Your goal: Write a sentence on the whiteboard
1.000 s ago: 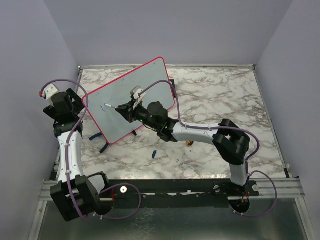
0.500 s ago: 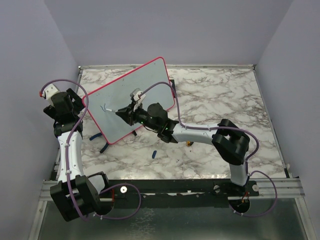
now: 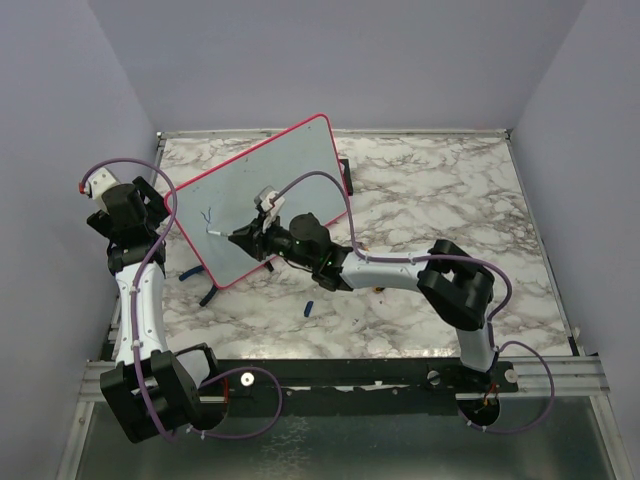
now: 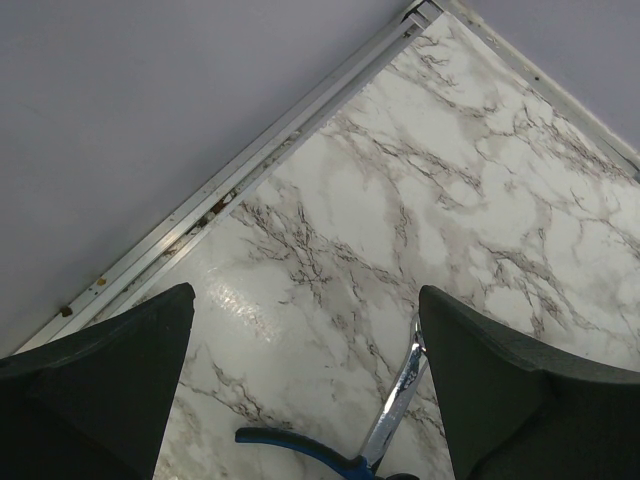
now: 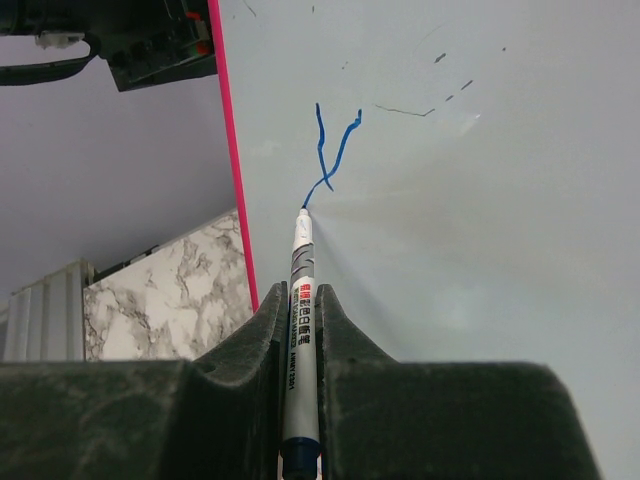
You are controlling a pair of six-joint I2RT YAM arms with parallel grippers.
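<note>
The right gripper (image 5: 300, 300) clamps a marker (image 5: 300, 345), its tip touching the whiteboard (image 5: 450, 200) at the foot of the first blue stroke of the sentence (image 5: 328, 155), near the red frame. The board stands tilted on the marble table (image 3: 450, 190). The left gripper (image 4: 305, 320) gapes wide, holding nothing.
</note>
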